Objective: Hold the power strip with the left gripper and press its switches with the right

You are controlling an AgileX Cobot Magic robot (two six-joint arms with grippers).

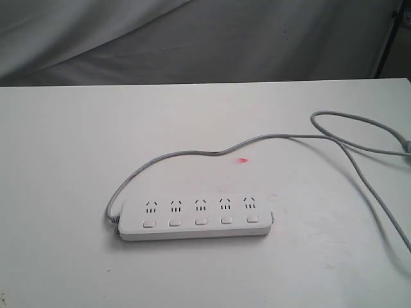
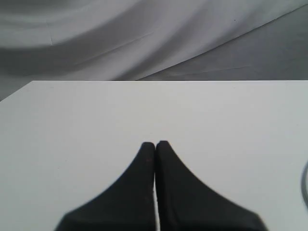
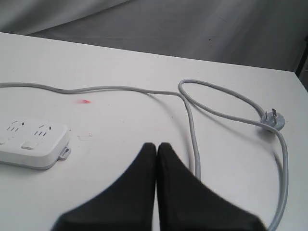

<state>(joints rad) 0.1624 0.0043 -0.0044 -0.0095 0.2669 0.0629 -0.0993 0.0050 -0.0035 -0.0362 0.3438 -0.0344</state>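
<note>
— The power strip (image 1: 196, 218), where does it lie?

— Flat on the white tabletop (image 1: 64, 160), about midway between the left and right edges and nearer the near edge than the far one. Its long side runs almost along the near edge, sockets facing up.

— And the switches (image 1: 201, 221)?

— Five white buttons in a row, one under each socket, on the side towards the near edge. Nothing touches them.

— What about the cord (image 1: 212, 153)?

— Grey, and it leaves the strip's left end. It bends round towards the far edge, then runs across to the right edge, where it loops. The right wrist view shows the plug (image 3: 273, 119) lying loose on the tabletop at the end of that loop. A small red mark (image 1: 242, 160) sits on the surface between the cord and the strip.

— How does the left pincer (image 2: 155, 144) stand?

— Its two black fingers are pressed together with nothing between them, over bare tabletop. The strip does not show in its wrist view.

— And the right pincer (image 3: 157, 146)?

— Likewise narrow, tips together and holding nothing. It is apart from the strip's right end (image 3: 29, 142), with the cord passing just beside its fingers. Neither pincer appears in the exterior view.
</note>
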